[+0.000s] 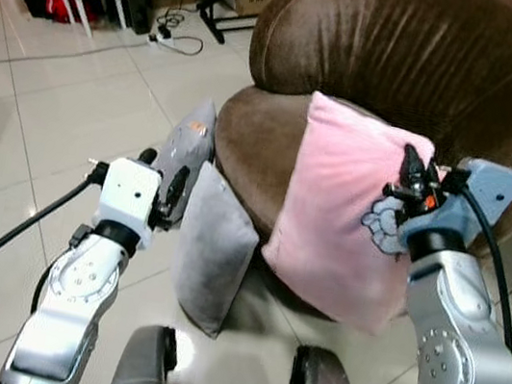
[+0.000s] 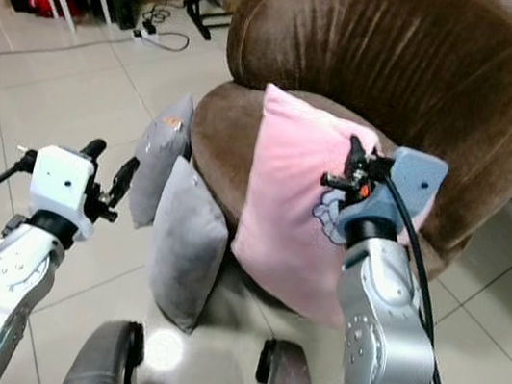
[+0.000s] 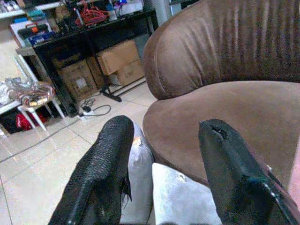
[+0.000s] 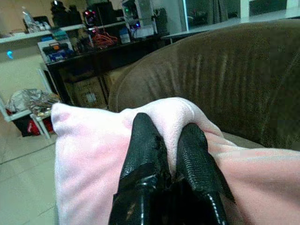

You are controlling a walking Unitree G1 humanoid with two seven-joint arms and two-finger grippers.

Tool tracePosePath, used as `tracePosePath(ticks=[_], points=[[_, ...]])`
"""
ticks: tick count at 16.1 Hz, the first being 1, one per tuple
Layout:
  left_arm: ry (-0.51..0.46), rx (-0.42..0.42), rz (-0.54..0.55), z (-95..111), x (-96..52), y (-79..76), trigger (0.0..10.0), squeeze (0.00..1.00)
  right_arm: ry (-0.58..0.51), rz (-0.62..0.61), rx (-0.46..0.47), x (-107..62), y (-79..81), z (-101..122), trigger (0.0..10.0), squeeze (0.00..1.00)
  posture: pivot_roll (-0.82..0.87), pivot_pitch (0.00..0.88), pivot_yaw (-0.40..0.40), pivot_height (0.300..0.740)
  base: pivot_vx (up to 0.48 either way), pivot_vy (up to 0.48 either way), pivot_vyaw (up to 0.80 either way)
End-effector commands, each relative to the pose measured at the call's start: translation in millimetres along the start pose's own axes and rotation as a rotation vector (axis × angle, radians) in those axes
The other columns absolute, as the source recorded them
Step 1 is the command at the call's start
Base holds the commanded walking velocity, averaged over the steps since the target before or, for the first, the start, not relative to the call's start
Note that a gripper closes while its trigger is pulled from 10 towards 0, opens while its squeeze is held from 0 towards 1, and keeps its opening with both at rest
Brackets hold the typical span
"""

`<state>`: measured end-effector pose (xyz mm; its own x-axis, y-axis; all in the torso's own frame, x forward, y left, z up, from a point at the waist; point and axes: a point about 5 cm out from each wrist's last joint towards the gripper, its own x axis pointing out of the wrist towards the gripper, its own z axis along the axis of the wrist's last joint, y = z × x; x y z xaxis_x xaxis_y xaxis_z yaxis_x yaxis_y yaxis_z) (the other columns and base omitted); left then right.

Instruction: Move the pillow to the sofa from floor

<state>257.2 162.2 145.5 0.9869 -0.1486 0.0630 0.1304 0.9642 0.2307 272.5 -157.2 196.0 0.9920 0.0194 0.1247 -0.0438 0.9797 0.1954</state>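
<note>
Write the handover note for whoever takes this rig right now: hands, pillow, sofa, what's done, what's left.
Right hand: shut on the pink pillow, pinching a fold near its upper edge.
Left hand: open, holding nothing, raised over the two grey pillows that lean against the sofa front.
Pink pillow: off the floor, held upright against the front of the seat, its lower part hanging below the seat edge.
Done: pick-up.
Left: carry it further onto the seat, release, pull the right hand back.

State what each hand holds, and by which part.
The right hand pinches the pink pillow by a fold at its upper edge. The left hand is open, holding nothing.
</note>
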Motion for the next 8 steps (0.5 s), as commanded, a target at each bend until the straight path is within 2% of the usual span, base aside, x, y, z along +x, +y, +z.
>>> tracePosePath(ticks=[1, 8], points=[[-0.008, 0.008, 0.008, 1.4, 1.3, -0.2, 10.0, 0.00, -0.021, 0.004, -0.009, -0.5, 1.7, 4.5, 10.0, 0.00, -0.12, 0.000, 0.048, 0.680, 0.000, 0.000, 0.00], [0.015, 0.005, 0.002, -4.1, -1.9, -2.9, 10.0, 0.00, 0.033, 0.010, -0.009, -6.5, 6.0, -10.9, 10.0, 0.00, -0.12, 0.000, 0.048, 0.740, 0.000, 0.000, 0.00]])
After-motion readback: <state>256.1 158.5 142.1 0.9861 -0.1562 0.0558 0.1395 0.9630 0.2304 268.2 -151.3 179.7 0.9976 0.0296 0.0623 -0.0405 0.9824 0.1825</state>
